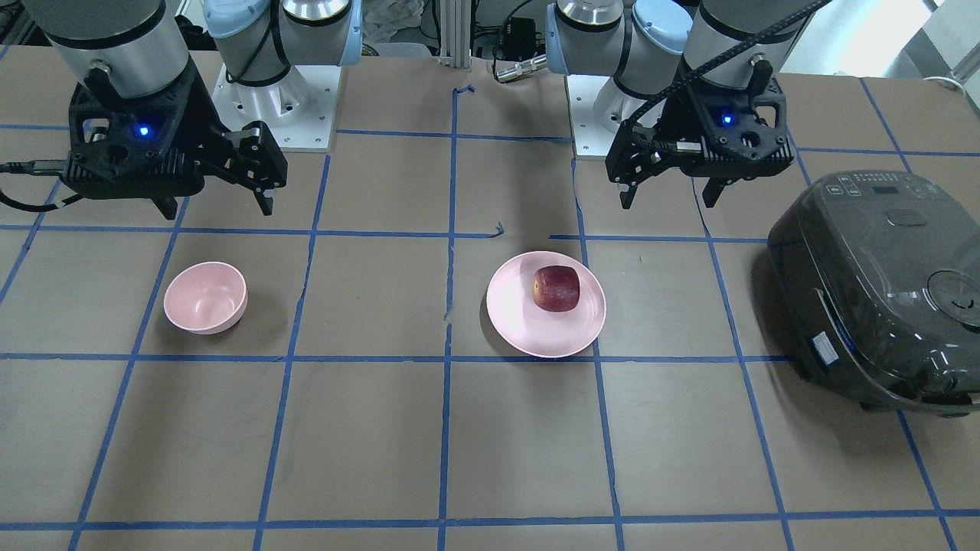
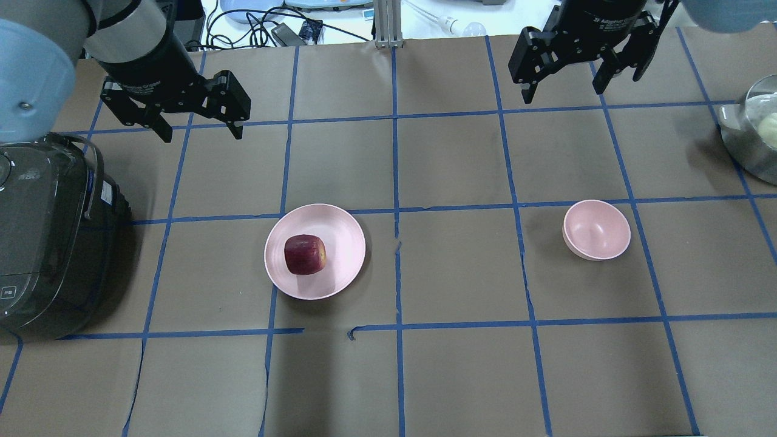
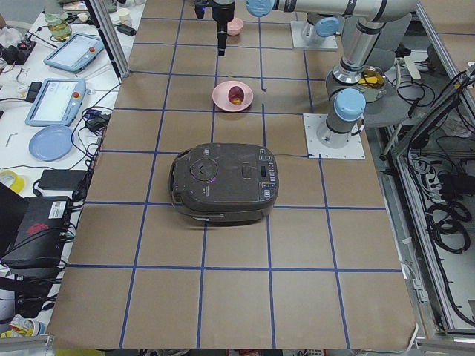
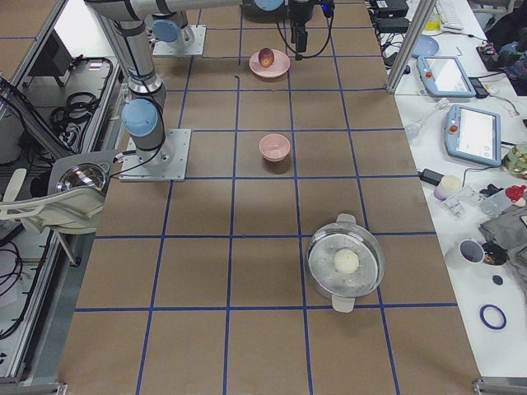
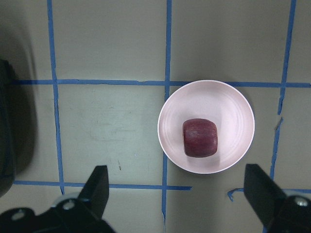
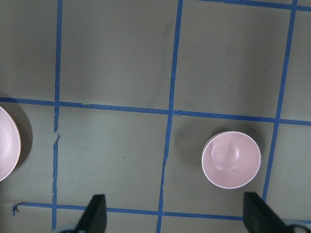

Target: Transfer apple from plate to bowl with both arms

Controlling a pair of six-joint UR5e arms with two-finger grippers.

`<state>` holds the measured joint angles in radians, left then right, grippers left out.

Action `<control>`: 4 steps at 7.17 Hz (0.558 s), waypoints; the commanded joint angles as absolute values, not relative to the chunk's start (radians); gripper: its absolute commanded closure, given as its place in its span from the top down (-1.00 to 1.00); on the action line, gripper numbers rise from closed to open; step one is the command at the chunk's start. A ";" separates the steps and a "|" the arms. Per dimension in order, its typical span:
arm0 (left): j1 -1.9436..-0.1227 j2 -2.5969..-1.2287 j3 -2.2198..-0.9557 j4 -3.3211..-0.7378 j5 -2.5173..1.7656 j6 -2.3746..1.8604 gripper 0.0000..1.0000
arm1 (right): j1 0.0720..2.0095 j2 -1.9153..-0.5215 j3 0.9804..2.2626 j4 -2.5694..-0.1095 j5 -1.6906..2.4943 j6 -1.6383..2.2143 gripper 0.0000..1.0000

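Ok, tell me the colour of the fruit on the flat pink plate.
Small round apple: dark red with a yellowish patch, clearest in the overhead view.

Bare brown table (image 2: 455,273) is stretching around the flat pale pink plate (image 2: 343,243), and the small dark red apple (image 2: 305,254) on it is lying open from above. A dark grey rice cooker (image 2: 42,243) is standing well to the plate's left; the small pale pink bowl (image 2: 597,229) and, farther, a steel pot (image 2: 740,145) are sitting to its right.

L hand (image 2: 201,133) & R hand (image 2: 563,92) both high, jaws spread, apparently empty.
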<state>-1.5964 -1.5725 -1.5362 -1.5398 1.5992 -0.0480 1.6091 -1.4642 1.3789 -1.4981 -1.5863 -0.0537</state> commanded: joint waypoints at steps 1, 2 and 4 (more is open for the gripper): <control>-1.595 -1.572 -1.534 -1.542 1.559 -0.044 1.00 | 1.609 -1.460 1.387 -1.499 -1.586 -0.057 1.00; -1.594 -1.572 -1.529 -1.560 1.559 -0.044 1.00 | 1.609 -1.453 1.409 -1.500 -1.577 -0.057 1.00; -1.595 -1.571 -1.529 -1.563 1.562 -0.044 1.00 | 1.609 -1.415 1.597 -1.720 -1.574 -0.057 1.00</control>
<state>-1.5947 -1.5714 -1.5301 -1.5600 1.5621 -0.0445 1.6092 -1.4388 1.4853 -1.5832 -1.5753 -0.0586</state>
